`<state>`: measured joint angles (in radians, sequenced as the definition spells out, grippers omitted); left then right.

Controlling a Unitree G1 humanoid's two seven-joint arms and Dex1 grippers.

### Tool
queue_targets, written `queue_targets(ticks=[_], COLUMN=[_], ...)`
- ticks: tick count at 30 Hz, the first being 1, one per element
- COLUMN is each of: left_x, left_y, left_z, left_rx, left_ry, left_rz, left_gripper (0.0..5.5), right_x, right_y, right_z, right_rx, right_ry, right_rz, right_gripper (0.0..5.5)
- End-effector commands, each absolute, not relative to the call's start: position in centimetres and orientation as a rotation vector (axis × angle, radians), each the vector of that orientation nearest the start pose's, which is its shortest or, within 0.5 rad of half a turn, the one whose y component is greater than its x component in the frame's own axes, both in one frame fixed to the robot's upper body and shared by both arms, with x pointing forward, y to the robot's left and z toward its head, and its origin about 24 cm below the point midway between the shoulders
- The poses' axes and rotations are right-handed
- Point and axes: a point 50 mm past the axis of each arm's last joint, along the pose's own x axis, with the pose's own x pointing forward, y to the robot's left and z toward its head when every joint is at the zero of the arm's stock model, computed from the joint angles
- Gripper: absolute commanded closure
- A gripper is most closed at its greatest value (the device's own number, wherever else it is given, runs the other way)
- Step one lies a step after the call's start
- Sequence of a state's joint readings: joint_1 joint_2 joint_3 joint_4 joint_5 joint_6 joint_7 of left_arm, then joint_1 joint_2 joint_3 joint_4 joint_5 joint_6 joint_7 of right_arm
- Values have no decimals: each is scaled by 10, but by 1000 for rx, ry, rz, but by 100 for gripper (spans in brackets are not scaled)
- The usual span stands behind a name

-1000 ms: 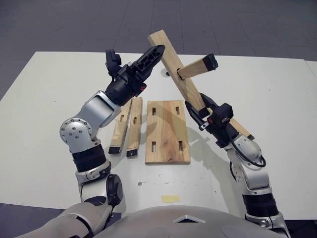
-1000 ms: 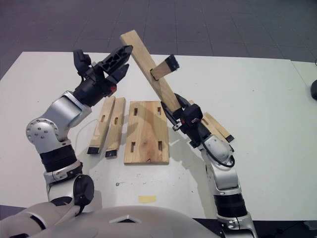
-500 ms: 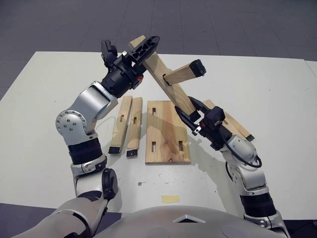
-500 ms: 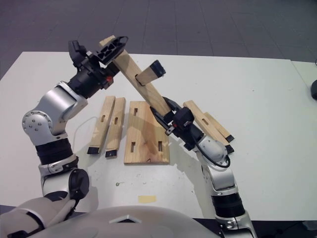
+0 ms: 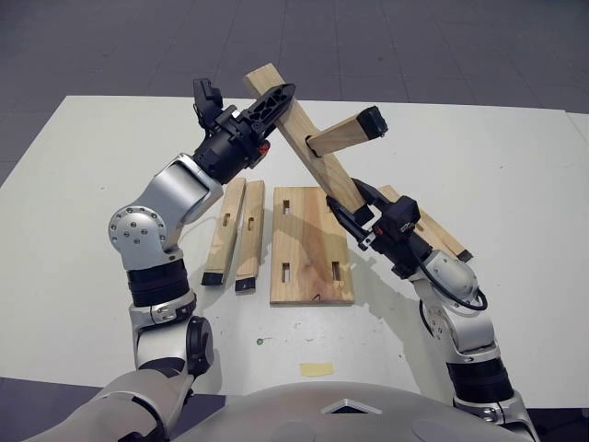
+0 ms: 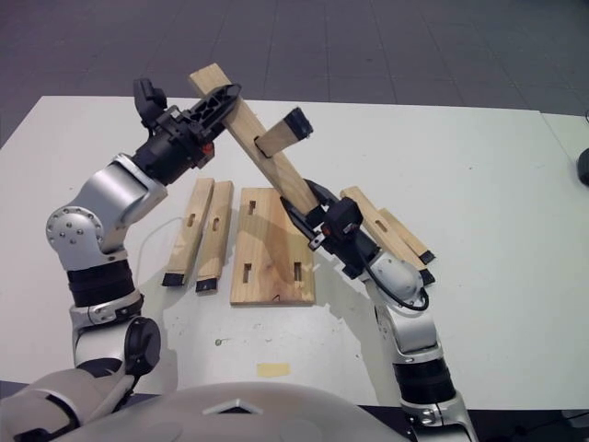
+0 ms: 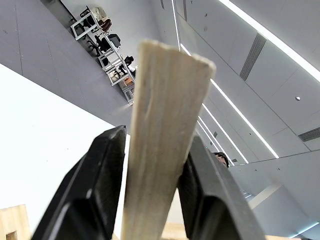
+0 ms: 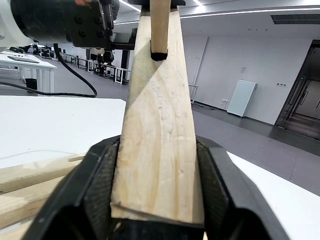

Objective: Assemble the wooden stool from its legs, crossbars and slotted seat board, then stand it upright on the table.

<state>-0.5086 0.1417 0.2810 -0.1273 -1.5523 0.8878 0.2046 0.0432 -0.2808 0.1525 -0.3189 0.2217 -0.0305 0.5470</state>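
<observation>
Wood leg (image 5: pixel 308 147) w/ crossbar (image 5: pixel 342 134) plugged into its slot hangs tilted above seat board (image 5: pixel 308 244) on counter (image 5: pixel 74 184). L gripper (image 5: pixel 276 97) jaws clamped on its top end, 11 o'clock; R gripper (image 5: pixel 348 201) jaws clamped on low end, 4 o'clock. Two legs (image 5: pixel 235 230) lie at board's 9 o'clock, two pcs (image 6: pixel 382 221) at 3.

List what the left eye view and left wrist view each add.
Left eye view adds: the seat board and two legs flat on the table, the crossbar stuck in the raised leg, the right gripper clamping its lower part. Left wrist view adds: distant desks and ceiling lights. Shared: the left gripper shut on that leg's upper end, and the table.
</observation>
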Motion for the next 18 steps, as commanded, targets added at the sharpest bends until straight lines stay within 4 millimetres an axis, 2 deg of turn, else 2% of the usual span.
queue_targets(ticks=[1,4,5,8,11,14,18], left_x=[297,298,299,300,298,293,287], left_y=[123,123,124,137,162,191,216], left_z=[193,197,199,203,202,201,193], left_rx=[-1059,-1052,-1046,-1024,-978,-906,-777], left_ry=[188,158,144,74,10,-45,-44], left_rz=[-753,-750,-738,-686,-602,-512,-407], left_gripper=[433,434,434,446,446,446,446], right_x=[227,229,230,233,231,216,199], right_y=[-129,-131,-133,-145,-168,-184,-189], right_z=[102,99,97,88,77,59,40], right_rx=[-106,-103,-108,-134,-157,-215,-271], right_ry=[-240,-211,-191,-112,-6,169,349], right_rz=[745,725,715,638,535,544,625], right_gripper=[345,345,309,268,217,170,114])
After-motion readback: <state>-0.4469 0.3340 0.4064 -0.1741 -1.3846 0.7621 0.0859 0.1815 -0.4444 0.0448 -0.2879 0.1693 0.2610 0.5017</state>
